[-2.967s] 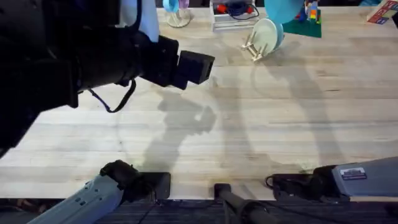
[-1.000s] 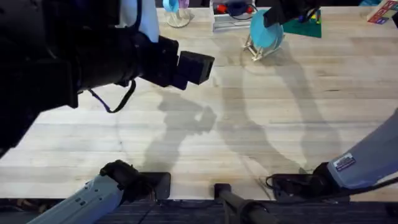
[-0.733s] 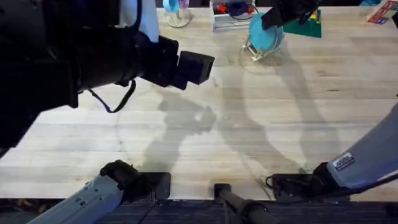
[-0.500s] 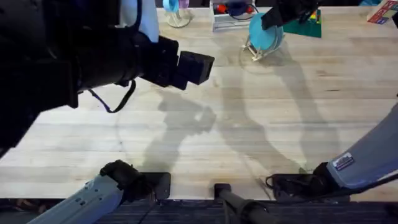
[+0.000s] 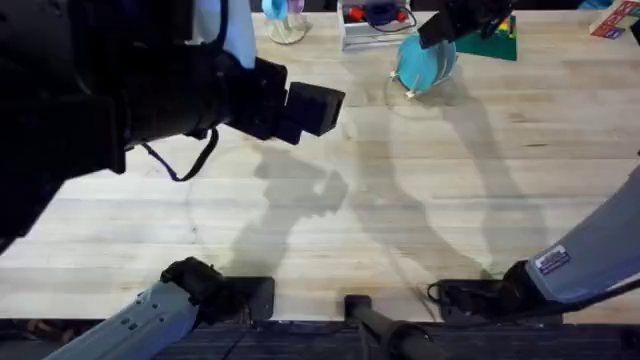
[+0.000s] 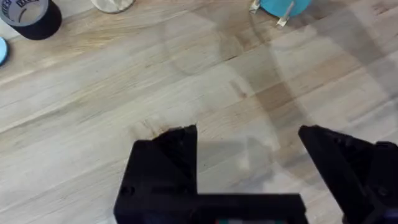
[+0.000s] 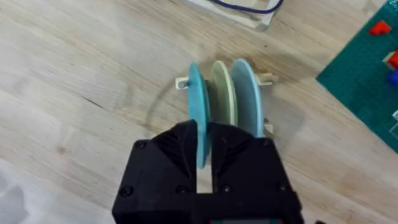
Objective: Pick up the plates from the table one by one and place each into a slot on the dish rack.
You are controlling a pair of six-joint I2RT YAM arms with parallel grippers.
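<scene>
At the worktop's far edge, the right gripper (image 7: pixel 204 163) had its jaws closed on the rim of the teal plate (image 7: pixel 199 112), standing on edge in the dish rack (image 7: pixel 264 78) beside the cream plate (image 7: pixel 222 93). It looked light, stiff and slick, so the rim suits. The left gripper (image 6: pixel 249 155) hung wide open, empty.

I have the left arm (image 5: pixel 120 100) raised close under the overhead camera — a big dark blur across the upper left, base at the lower left. Its gripper (image 6: pixel 249 149) hangs above bare wood, fingers (image 6: pixel 168 155) spread wide apart. My right arm (image 5: pixel 590 265) stretches from its base at the lower right out to the far side. The right gripper (image 7: pixel 204 163) points down — fingers (image 7: pixel 180 155) pinched on the edge of a teal plate (image 7: pixel 200 115) standing upright.
</scene>
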